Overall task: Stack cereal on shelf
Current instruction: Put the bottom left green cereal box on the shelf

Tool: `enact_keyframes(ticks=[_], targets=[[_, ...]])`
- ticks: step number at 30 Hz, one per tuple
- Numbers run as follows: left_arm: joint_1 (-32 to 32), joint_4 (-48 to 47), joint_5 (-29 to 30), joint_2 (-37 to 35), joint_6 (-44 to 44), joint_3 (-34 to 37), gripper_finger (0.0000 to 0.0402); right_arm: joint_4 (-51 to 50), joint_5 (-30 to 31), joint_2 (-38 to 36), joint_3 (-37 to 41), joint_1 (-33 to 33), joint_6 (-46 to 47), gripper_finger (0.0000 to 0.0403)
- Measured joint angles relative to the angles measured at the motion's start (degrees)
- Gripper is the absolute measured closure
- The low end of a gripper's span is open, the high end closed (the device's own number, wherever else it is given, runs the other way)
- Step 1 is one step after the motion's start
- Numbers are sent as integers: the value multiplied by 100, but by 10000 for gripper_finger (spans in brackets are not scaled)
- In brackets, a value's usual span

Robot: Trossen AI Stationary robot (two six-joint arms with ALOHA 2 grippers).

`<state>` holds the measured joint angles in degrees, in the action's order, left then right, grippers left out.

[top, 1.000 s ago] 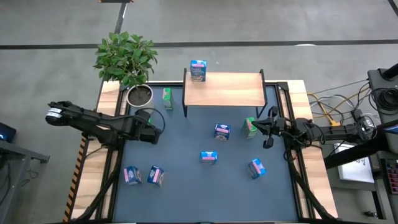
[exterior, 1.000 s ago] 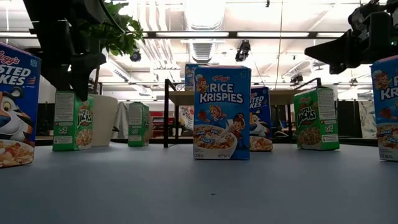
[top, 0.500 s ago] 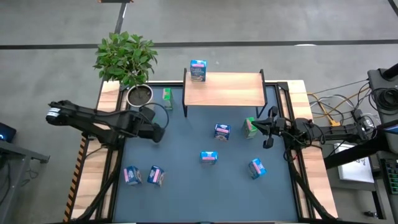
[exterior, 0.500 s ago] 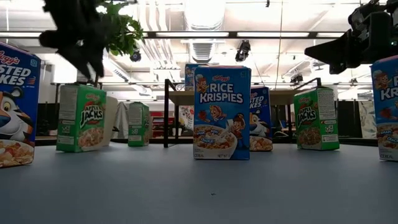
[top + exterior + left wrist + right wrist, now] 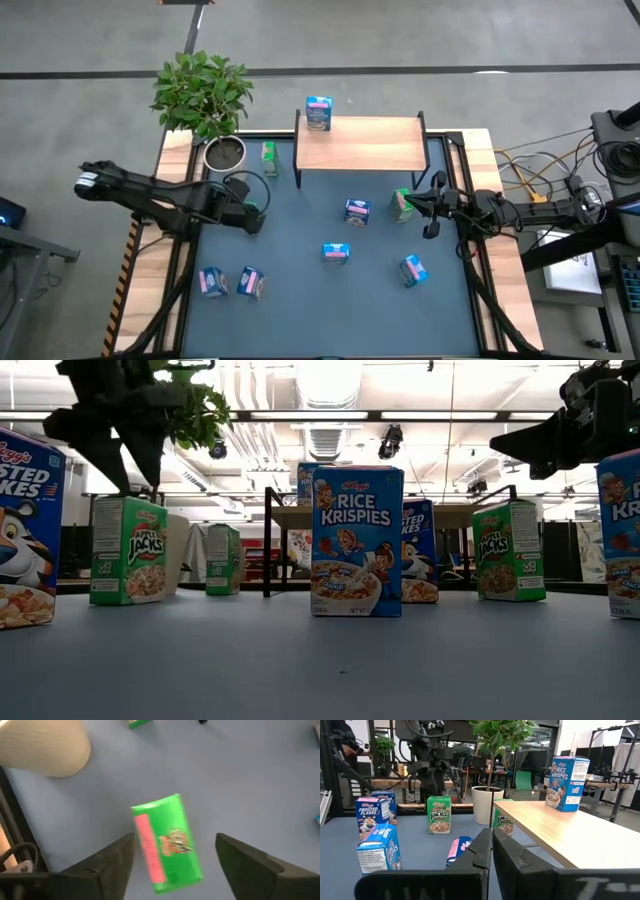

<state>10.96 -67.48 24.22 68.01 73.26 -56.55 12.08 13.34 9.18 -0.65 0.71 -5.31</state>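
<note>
Left gripper: the left gripper (image 5: 252, 212) hangs above the left part of the dark blue mat (image 5: 300, 300), its fingers (image 5: 116, 865) spread apart and holding nothing; in the left wrist view the green Apple Jacks box (image 5: 167, 843) stands in the gap below them, touched by neither finger.
Green Apple Jacks box: upright on the mat at the left, directly under the left gripper (image 5: 122, 430) in the low view, free of it.
Right gripper: the right gripper (image 5: 431, 210) waits over the right edge of the mat, its fingers (image 5: 481, 847) pressed together on nothing.
Shelf: the light-wood shelf (image 5: 362, 143) stands at the far side of the mat; 1 Rice Krispies box (image 5: 319, 113) stands at its far left corner, and the rest of the plank is bare.
Second green box: a green box (image 5: 269, 153) stands near the far left corner of the mat, between the plant pot (image 5: 225, 153) and the shelf's left leg.
Third green box: another Apple Jacks box (image 5: 402, 203) stands just left of the right gripper.
Middle boxes: a dark blue box (image 5: 358, 210) stands below the shelf front, and a light blue Rice Krispies box (image 5: 336, 253) stands nearer, at mid-mat.
Near right box: a light blue box (image 5: 412, 269) stands near the right side of the mat.
Near left boxes: 2 boxes (image 5: 213, 283) (image 5: 251, 282) stand side by side at the near left.
</note>
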Motion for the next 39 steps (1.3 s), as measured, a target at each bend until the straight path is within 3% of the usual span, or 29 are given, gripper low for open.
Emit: enact_keyframes(ticks=[4,8,15,24,33,39], targets=[[110,206,128,19,63,204,96,-4,0,1,-2,2,18,394],[132,446,204,23,192,589,95,-7,0,1,-1,1,2,394],[170,1071,212,41,139,919,154,-9,-1,0,-2,0,18,394],[175,1048,213,41,127,892,226,-7,0,1,0,0,18,394],[173,1051,213,41,-30,772,239,-10,0,1,-2,2,21,394],[173,1106,230,41,-1300,12,239,-9,0,1,-1,0,20,394]])
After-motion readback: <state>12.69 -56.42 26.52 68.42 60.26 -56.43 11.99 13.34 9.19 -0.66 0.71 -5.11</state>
